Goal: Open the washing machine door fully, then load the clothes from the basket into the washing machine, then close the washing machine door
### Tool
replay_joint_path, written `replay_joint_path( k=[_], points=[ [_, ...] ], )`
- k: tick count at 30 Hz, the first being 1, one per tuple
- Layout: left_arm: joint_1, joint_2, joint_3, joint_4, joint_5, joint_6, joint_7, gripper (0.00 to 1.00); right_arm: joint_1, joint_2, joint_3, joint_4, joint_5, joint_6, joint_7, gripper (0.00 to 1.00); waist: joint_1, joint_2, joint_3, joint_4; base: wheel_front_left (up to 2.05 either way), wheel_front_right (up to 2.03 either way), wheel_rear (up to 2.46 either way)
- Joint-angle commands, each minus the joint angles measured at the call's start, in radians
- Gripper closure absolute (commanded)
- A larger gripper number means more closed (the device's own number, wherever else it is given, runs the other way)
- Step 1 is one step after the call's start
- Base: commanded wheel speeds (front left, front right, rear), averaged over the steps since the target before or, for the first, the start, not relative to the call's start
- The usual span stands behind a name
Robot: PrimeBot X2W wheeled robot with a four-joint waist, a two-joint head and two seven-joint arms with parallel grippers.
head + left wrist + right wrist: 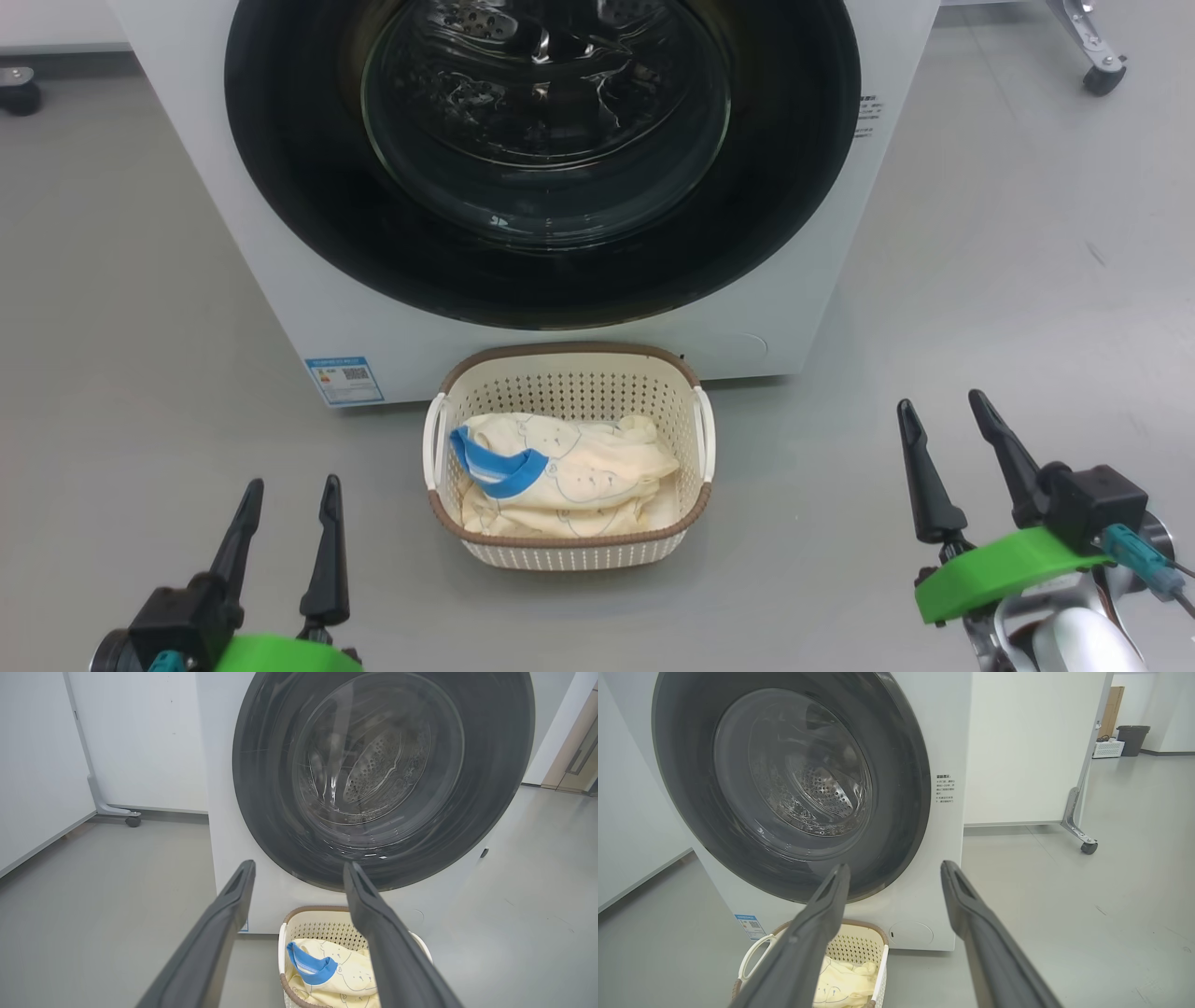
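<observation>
**Shut door lying ahead of both grippers.**
The large round glossy black-ringed glass washing machine door (pixel 546 140) is sitting closed at upper centre. The left gripper (pixel 292 482), lower left, and the right gripper (pixel 939 399), lower right, are standing fingers apart and empty, the right seemingly further forward.

Left arm (pixel 177 621), right arm (pixel 1013 565), jaws spread, empty

Blue label (pixel 344 380) w/ QR code, washing machine (pixel 317 317) lower front corner; small print (pixel 945 789) beside door (pixel 896 812): both unreadable.
</observation>
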Motion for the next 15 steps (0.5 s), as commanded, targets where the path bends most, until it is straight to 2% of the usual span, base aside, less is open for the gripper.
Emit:
replay_joint_path(
  k=[1, 15],
  points=[
    [-0.027, 0.019, 0.032, -0.036, 0.008, -0.002, -0.014, 0.0, -0.054, -0.017, 0.018, -0.035, -0.007, 0.0, -0.012, 0.0, -0.0001, 0.0, 0.0, 0.0, 0.0, 0.0, 0.0],
    [-0.028, 0.017, 0.041, -0.033, 0.006, -0.002, -0.014, 0.0, -0.051, -0.009, 0.002, -0.032, 0.005, 0.0, -0.012, 0.0, -0.0001, 0.0, 0.002, 0.0, 0.0, 0.0, 0.0]
  ],
)
